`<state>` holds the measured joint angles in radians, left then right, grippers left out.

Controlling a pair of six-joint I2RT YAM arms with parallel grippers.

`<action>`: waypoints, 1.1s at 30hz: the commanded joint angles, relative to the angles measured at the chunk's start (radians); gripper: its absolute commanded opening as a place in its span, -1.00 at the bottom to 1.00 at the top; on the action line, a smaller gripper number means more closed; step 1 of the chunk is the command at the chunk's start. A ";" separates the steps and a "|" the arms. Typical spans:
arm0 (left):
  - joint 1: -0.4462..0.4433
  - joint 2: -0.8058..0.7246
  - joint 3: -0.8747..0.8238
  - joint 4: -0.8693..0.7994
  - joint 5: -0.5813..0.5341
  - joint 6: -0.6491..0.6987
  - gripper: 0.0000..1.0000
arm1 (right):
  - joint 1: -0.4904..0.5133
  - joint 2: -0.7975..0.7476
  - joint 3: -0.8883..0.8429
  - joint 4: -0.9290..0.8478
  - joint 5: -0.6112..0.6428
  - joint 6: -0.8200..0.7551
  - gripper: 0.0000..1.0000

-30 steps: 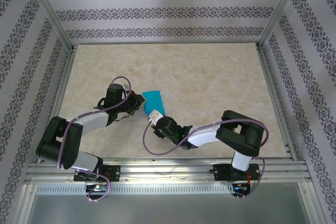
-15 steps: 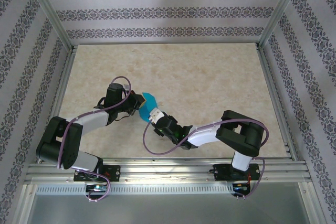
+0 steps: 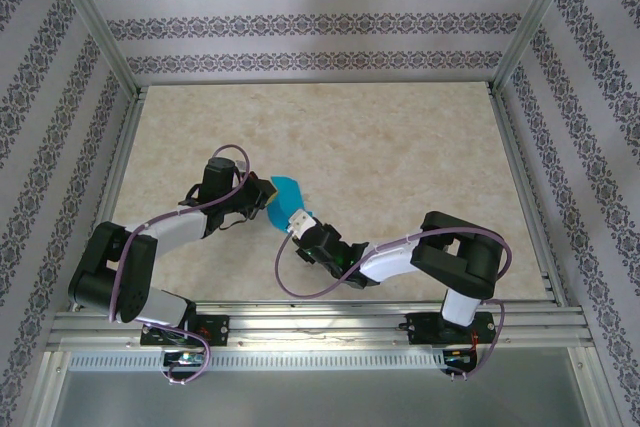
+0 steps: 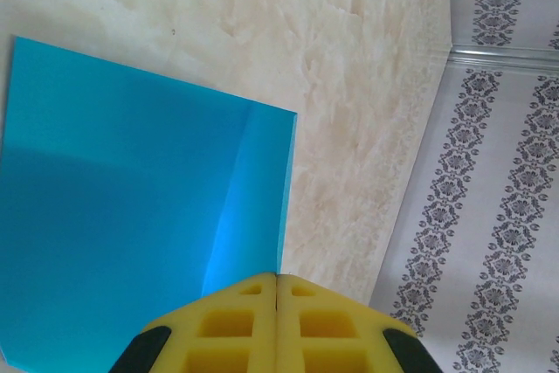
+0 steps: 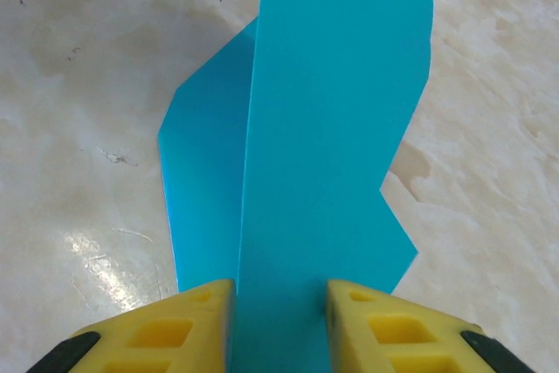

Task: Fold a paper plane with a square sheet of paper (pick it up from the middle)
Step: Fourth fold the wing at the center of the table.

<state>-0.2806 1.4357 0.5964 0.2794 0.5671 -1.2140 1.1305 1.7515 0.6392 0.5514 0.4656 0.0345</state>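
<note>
Where the two arms are bolted to the rail (image 3: 320, 319) at the near edge of the worktop (image 3: 420, 137), both reach inward and meet just left of centre.

Right arm (image 3: 455, 257): folded low, forearm running left, wrist at the near end of the sheet (image 3: 285, 191). Right jaws: part open around a raised band of the sheet. The band fills the gap between the yellow pads (image 5: 384, 329) but is not pinched by the inner faces. Seen from the right wrist, the band runs away from the jaws and widens, with a lower layer showing on either side of it.

Left arm (image 3: 160, 232): forearm angled up and to the right, wrist against the left edge of the sheet. Left jaws: pressed together, no gap along the seam. One edge of the sheet runs down to their tips; whether it is nipped between them I cannot tell. Seen from the left wrist, a lighter strip lies along that edge, set off by a crease.

Sheet location: left of centre on the worktop, between the two wrists, its far end rounded and bowed in the top view.

Beyond it the worktop runs marbled beige to the patterned back wall (image 3: 320, 22).
</note>
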 commanded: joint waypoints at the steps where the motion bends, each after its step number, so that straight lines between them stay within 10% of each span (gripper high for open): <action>1: -0.007 -0.011 0.011 -0.030 -0.010 -0.024 -1.00 | 0.014 0.011 0.013 0.016 0.028 0.017 -0.35; 33: -0.008 -0.097 0.002 -0.123 -0.065 -0.005 -1.00 | 0.018 -0.225 -0.154 0.105 -0.155 -0.157 -0.33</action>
<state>-0.2806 1.3556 0.6033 0.1425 0.5110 -1.2205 1.1355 1.5070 0.4561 0.6361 0.3607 -0.0479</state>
